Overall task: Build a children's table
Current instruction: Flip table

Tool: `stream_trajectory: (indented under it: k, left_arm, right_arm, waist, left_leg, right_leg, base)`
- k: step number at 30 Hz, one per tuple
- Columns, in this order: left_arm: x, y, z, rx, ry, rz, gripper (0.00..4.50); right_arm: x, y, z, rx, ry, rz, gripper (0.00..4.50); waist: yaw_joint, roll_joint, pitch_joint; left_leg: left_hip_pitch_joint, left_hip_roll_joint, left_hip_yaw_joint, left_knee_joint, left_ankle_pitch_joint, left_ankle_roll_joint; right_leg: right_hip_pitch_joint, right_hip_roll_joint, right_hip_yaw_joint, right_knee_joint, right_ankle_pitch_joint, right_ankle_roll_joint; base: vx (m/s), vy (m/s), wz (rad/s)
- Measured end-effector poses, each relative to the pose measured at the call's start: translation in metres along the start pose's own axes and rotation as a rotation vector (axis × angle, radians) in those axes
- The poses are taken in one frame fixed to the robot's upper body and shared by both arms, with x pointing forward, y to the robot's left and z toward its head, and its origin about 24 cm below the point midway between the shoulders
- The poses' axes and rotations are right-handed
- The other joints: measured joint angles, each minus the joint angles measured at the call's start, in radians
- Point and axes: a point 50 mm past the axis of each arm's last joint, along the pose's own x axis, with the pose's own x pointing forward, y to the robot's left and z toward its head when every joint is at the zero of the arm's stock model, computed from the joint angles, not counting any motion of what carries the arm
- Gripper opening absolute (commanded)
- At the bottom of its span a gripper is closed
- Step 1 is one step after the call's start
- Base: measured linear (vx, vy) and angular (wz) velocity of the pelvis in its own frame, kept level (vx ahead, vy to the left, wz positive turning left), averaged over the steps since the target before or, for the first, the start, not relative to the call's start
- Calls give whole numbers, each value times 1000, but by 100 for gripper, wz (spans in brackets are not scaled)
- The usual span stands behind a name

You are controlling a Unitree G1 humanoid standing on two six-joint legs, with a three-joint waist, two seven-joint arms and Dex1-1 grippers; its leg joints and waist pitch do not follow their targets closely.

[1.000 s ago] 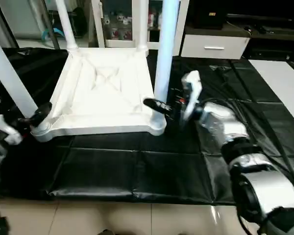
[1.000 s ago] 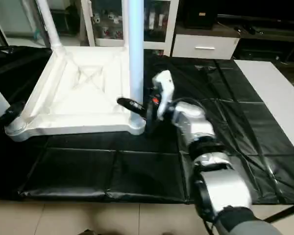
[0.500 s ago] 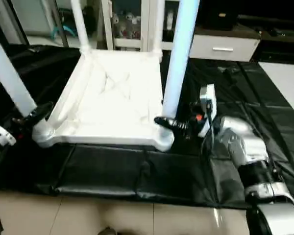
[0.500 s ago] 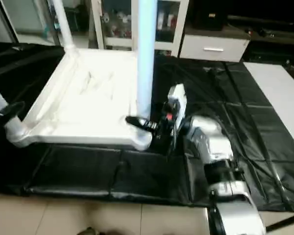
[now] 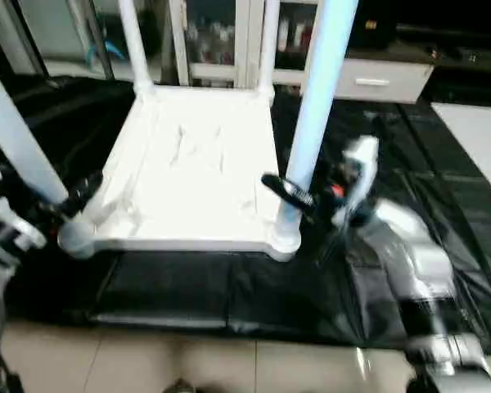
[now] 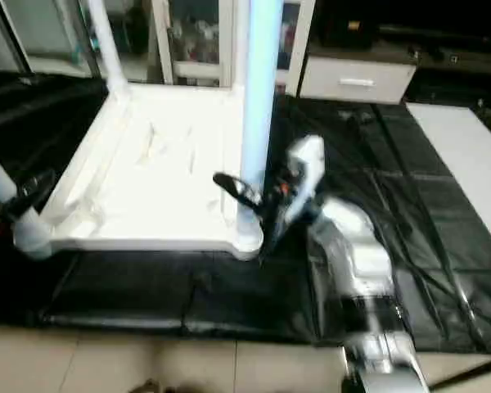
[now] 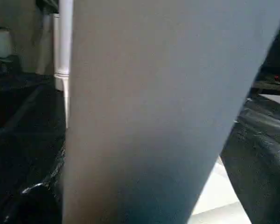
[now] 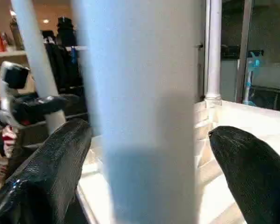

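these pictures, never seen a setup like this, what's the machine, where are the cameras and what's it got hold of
It is a humanoid robot building a children's table. Two pictures come from cameras in its head, looking down over its silver arms; the other two from a camera on each wrist. The white tabletop lies upside down on a black-covered work surface, its four legs pointing up. The right gripper has its black fingers set wide around the near right leg. The left gripper is at the near left leg. Neither visibly clamps.

Dim room; glare washes out tabletop (image 5: 192, 176); right arm (image 5: 409, 262) motion-blurred; near leg (image 7: 144, 112) out of focus
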Motion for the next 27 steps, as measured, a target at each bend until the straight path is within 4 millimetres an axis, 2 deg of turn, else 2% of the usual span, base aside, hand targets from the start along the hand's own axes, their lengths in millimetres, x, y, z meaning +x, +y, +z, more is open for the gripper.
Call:
stream_trajectory:
  k: [6,10,12,15,23,27]
  left_arm:
    - [-7,-9,1,43,-48,122,449]
    - [-8,-10,6,98,-46,176,449]
    - [-8,-16,6,140,-41,172,449]
    - [-11,-29,4,173,-36,174,449]
    - [-22,-50,-1,174,-66,204,449]
    - [-30,-45,-10,150,-58,353,449]
  right_arm:
    - [-14,21,7,26,-57,-24,448]
    - [-17,27,10,27,-74,-67,448]
    - [-19,28,15,27,-123,-136,448]
    - [-31,30,23,22,-167,-218,448]
    - [-51,40,14,29,-120,-285,448]
    - [-56,45,10,37,-86,-303,448]
  waist:
    - [-1,-6,2]
    - [-2,-6,2]
    - [-3,-3,3]
    - [0,-1,4]
    - [-9,4,7]
    - [-21,4,7]
  left_leg:
    - [1,0,0,-1,0,0]
    - [1,0,-1,-1,0,-1]
    - [1,0,-1,-1,0,-1]
    - [0,-1,-1,-3,0,-1]
    - [1,-1,-2,-5,0,-1]
    - [0,-1,-4,-5,0,-1]
  right_leg:
    - [0,0,0,0,-4,6]
    - [0,1,1,0,-4,9]
    - [0,1,1,-1,-4,11]
    - [1,0,1,-5,-3,11]
    - [2,1,1,-6,-4,15]
    - [2,1,1,-6,-4,16]
  base:
    - [0,0,0]
    - [0,0,0]
    - [0,0,0]
    - [0,0,0]
    - [0,0,0]
    - [0,0,0]
